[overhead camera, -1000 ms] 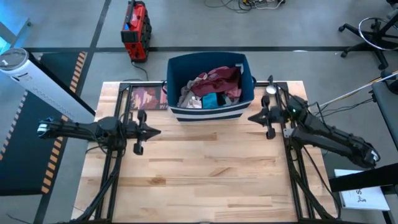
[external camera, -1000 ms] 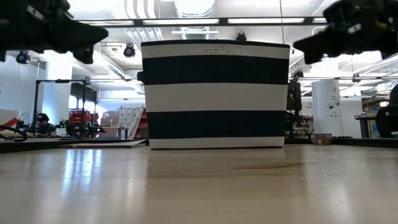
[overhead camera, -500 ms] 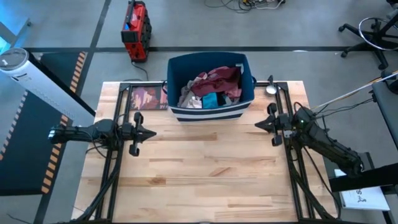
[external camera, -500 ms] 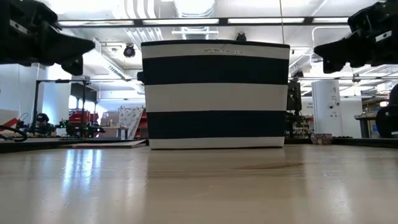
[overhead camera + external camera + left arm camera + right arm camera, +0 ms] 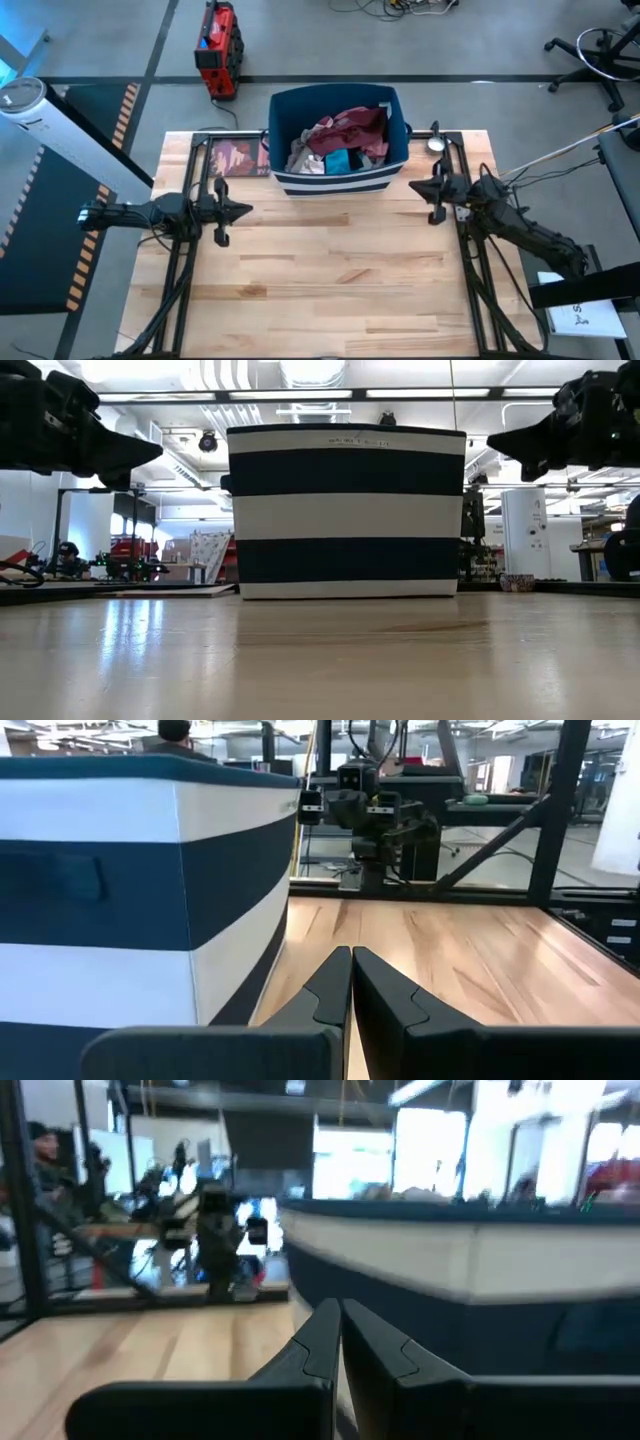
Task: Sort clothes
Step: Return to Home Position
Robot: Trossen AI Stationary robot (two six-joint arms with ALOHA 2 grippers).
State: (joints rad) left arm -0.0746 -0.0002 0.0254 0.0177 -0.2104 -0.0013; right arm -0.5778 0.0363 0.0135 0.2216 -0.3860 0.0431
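Both jaws closed, clothes (image 5: 345,131) in bin (image 5: 335,181)

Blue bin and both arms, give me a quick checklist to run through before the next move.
1. Clothes all inside the blue bin: ok, none shows on the table.
2. Left gripper empty: ok, fingers shut on nothing.
3. Right gripper empty: ok, fingers shut on nothing.
4. Both grippers apart from the bin: ok, one at each side, not touching.
5. Nothing draped over the bin's front wall: ok in the low view.
6. Arms fully at home: cannot tell.
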